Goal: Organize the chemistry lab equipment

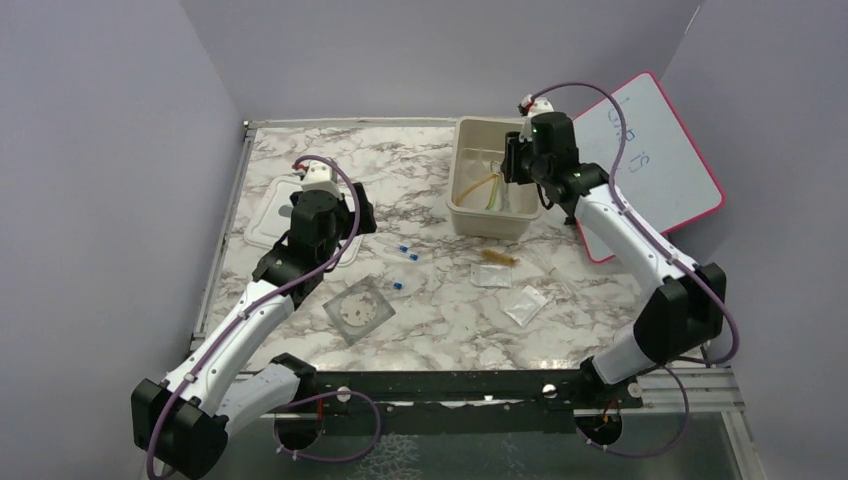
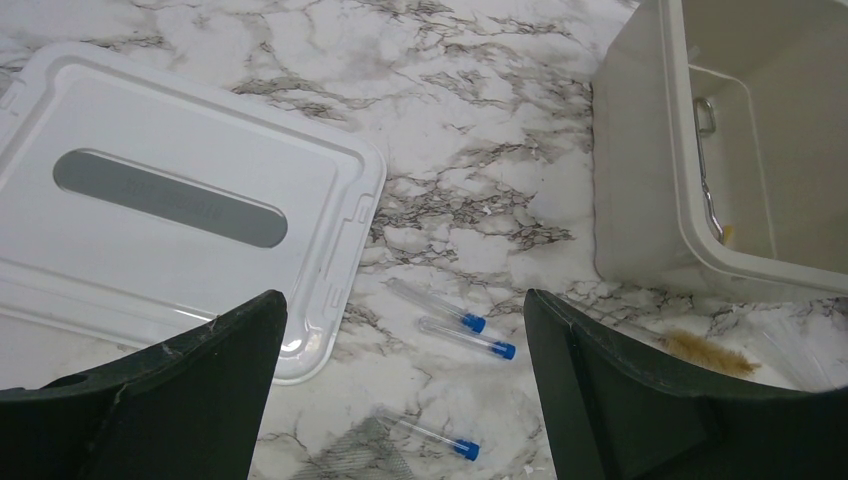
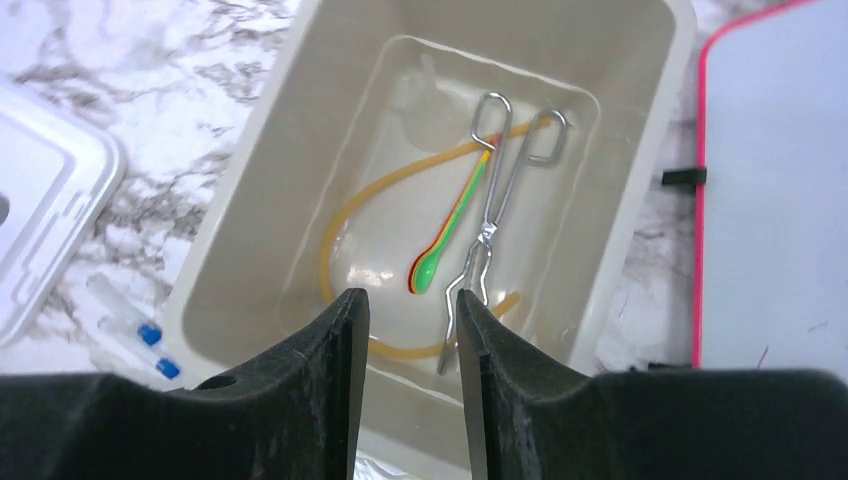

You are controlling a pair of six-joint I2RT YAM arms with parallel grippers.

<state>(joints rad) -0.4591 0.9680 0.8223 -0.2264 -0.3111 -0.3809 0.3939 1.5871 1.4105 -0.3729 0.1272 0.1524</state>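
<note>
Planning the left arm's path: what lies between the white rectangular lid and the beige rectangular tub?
Two thin blue-capped clear tubes on otherwise bare marble, in the left wrist view.

We see open marble (image 1: 440,320) between the bagged dish (image 1: 358,310) and the packets (image 1: 525,303), a free lane from the near edge. Back-left the lid (image 2: 180,200) blocks. Three blue-capped tubes (image 2: 465,337) lie loose just beside its corner, under the wide-spread left gripper (image 2: 402,300). The tub (image 3: 625,200) walls leave top entry only, where the right gripper (image 3: 410,295) hangs. The tongs (image 3: 486,236), amber tube (image 3: 372,195) and sticks (image 3: 453,225) crowd its floor. The whiteboard (image 3: 780,200) closes the right side.
</note>
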